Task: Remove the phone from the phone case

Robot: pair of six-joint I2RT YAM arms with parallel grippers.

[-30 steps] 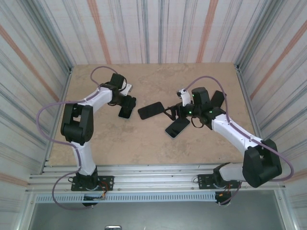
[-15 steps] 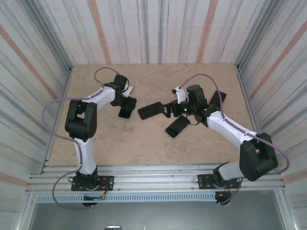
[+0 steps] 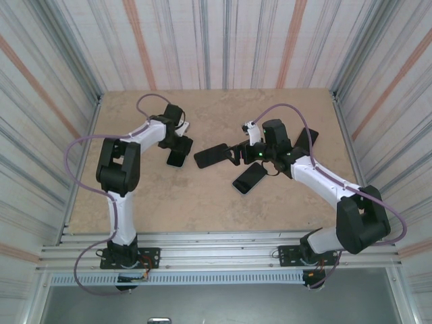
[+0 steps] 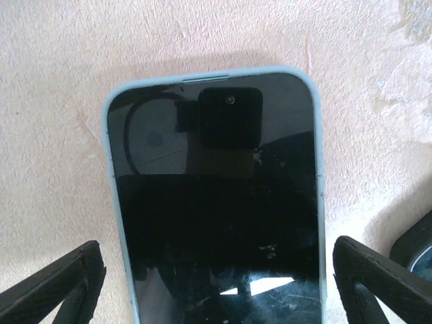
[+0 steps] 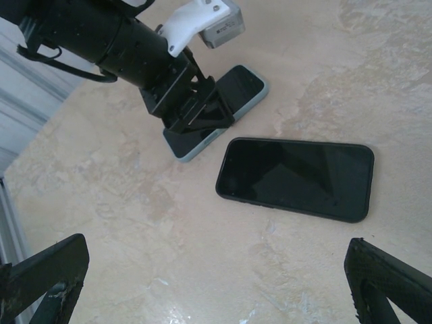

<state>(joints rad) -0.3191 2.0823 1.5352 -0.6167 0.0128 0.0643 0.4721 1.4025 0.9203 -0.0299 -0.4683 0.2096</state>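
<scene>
Phone [image 4: 214, 169] in light-blue case [image 4: 209, 72] lies flat, screen up, betw. the fingers [image 4: 67, 287] of left gripper [image 4: 216, 256]. Jaws are wide, one finger each side, neither touching it. Spot: left of table [image 3: 135, 209] centre, abt midway betw. near & far edges. Just right of it, apart, a dark phone [image 5: 295, 178] lies flat. Right gripper [image 5: 216, 277] hovers nr that one, jaws wide, nothing held. Third phone [image 3: 250, 178] lies closer to near edge.

My jaws are black; the phone case [image 4: 209, 73] is pale blue around a black phone screen [image 4: 216, 223]; the tabletop [image 4: 54, 67] is mottled beige.
</scene>
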